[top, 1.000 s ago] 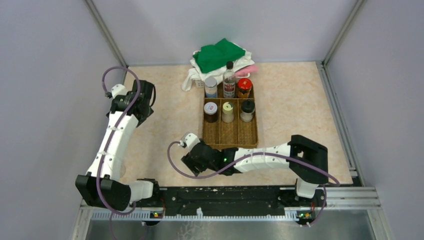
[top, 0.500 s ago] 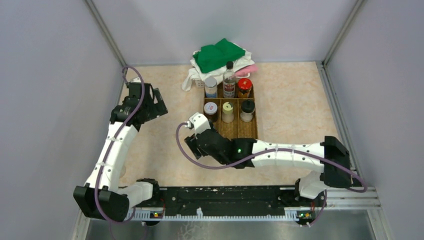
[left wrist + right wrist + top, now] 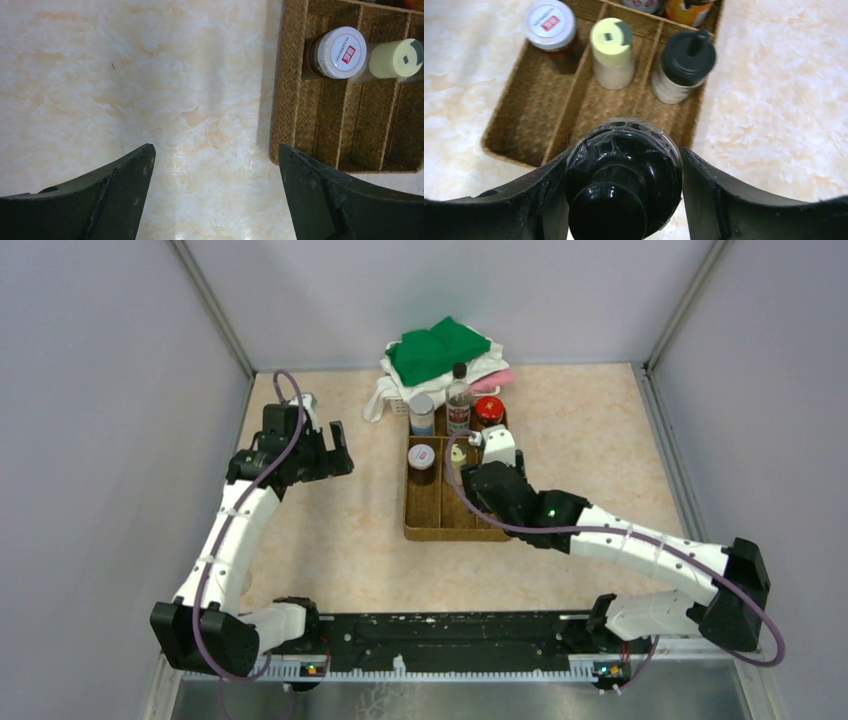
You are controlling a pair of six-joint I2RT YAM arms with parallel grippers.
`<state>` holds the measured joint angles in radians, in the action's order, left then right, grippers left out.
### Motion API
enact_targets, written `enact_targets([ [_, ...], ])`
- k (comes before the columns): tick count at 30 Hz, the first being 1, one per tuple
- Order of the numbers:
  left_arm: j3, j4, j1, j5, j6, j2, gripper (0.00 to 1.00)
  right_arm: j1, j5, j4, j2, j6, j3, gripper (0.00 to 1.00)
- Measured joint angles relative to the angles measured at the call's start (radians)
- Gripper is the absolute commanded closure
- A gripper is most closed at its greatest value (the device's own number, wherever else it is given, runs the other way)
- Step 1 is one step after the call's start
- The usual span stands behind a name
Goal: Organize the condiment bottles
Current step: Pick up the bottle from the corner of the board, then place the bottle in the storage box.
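My right gripper (image 3: 624, 162) is shut on a dark bottle with a black knob cap (image 3: 621, 175), held above the near end of the brown divided tray (image 3: 524, 120). Beyond it in the tray stand a white-lidded jar (image 3: 550, 22), a yellowish-lidded bottle (image 3: 611, 45) and a black-lidded shaker (image 3: 686, 60). In the top view the right gripper (image 3: 487, 480) hides the shaker. The grey-lidded bottle (image 3: 422, 410), the tall clear bottle (image 3: 459, 400) and the red-lidded jar (image 3: 488, 410) stand in the far row. My left gripper (image 3: 335, 445) is open and empty, left of the tray (image 3: 285, 100).
A pile of green and white cloths (image 3: 440, 355) lies just behind the tray, against the back wall. Grey walls close in the left, back and right sides. Bare marble tabletop (image 3: 330, 530) lies left of the tray and more to its right (image 3: 590, 450).
My right arm has swung from the table in front and left of the tray to over the tray, carrying the black-capped bottle. My left gripper has moved right, toward the tray.
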<state>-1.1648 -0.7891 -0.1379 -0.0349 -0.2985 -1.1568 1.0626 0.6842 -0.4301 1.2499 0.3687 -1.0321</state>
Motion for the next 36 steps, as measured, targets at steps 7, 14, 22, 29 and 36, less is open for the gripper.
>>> enact_targets([
  [7, 0.001, 0.003, 0.0, -0.055, 0.014, -0.033, 0.01, -0.086, -0.022, -0.007, -0.057, 0.001, 0.079, 0.67],
  [14, 0.018, 0.034, -0.004, -0.153, 0.035, -0.03, 0.01, -0.098, -0.057, 0.0, -0.057, 0.001, 0.1, 0.68],
  [22, 0.051, 0.069, -0.02, -0.212, 0.04, -0.03, 0.01, -0.14, -0.087, 0.062, -0.047, -0.001, 0.119, 0.68],
  [29, 0.053, 0.08, -0.021, -0.212, 0.04, -0.03, 0.01, -0.227, -0.129, 0.137, -0.034, 0.003, 0.222, 0.68],
  [36, 0.053, 0.082, -0.021, -0.212, 0.04, -0.03, 0.01, -0.249, -0.179, 0.271, -0.006, 0.017, 0.279, 0.68],
])
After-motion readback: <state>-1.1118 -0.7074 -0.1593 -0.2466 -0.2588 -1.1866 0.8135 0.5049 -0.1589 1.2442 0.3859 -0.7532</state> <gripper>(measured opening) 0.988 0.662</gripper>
